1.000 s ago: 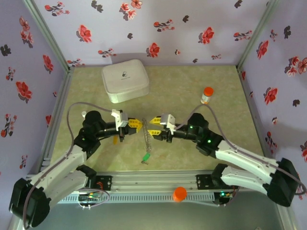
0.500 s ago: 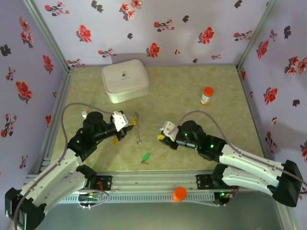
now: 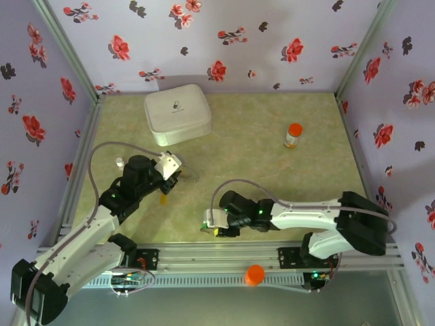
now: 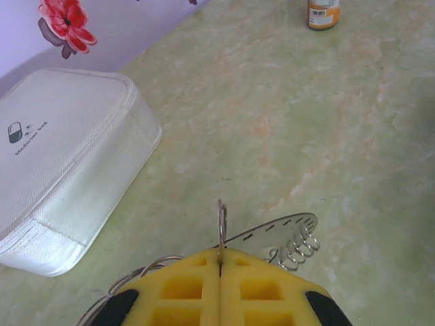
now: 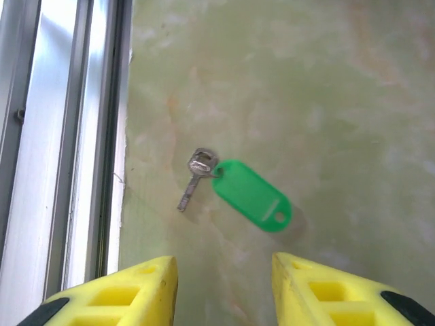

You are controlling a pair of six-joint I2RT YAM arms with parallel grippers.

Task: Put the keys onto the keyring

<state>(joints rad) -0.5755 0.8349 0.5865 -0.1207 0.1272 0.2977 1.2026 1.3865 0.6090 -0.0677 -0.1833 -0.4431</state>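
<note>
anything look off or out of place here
Nothing spilled or broken. The green key lies alone by the front rail, apart from the ring pinched in the left fingers. An orange round thing sits on that rail, off the table.

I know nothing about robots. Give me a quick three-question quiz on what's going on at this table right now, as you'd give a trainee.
1. True or false: the right hand is shut on the green-tagged key.
2. What does the left hand grip? A: the white box. B: the keyring. C: the orange-capped bottle.
3. Fill in: the green-tagged key lies by the table's ___ edge, beside the metal rail.

Key: 1 false, the hand hangs open above the key, which lies on the table. 2 B. 3 near.
</note>
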